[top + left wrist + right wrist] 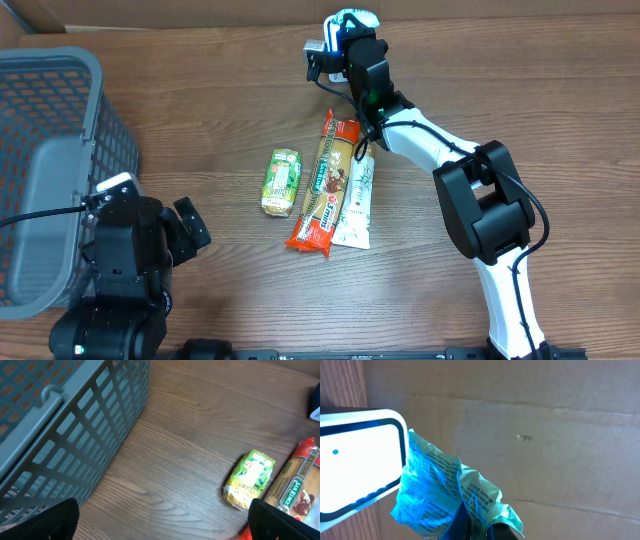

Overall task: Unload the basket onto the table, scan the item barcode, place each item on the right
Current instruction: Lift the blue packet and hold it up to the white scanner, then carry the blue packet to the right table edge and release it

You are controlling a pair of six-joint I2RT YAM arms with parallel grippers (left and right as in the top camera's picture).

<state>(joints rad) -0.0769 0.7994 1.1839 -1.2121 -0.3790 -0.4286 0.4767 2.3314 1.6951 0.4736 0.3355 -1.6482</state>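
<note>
The left gripper [165,529] hangs wide open and empty, a basket [75,425] to its left. The right gripper [472,529] is clamped on a crumpled blue packet [437,490]. The packet sticks out beyond the gripper's tips, just beside a lit scanner [355,470] on the left.

pasta packet [295,491]: "SAN REMO" in white on its green band
green packet [249,479]: print too blurred to read
blue wrapper [440,495]: fine print, illegible

Item: crinkled teal packet [440,491] with fine print, its lower edge pinched in my right gripper [479,530]. Just beside it, left: white scanner [355,467], face glowing, one blue dot. Behind: brown cardboard wall [545,435]. Upper left: strip of wooden surface [340,382].
</note>
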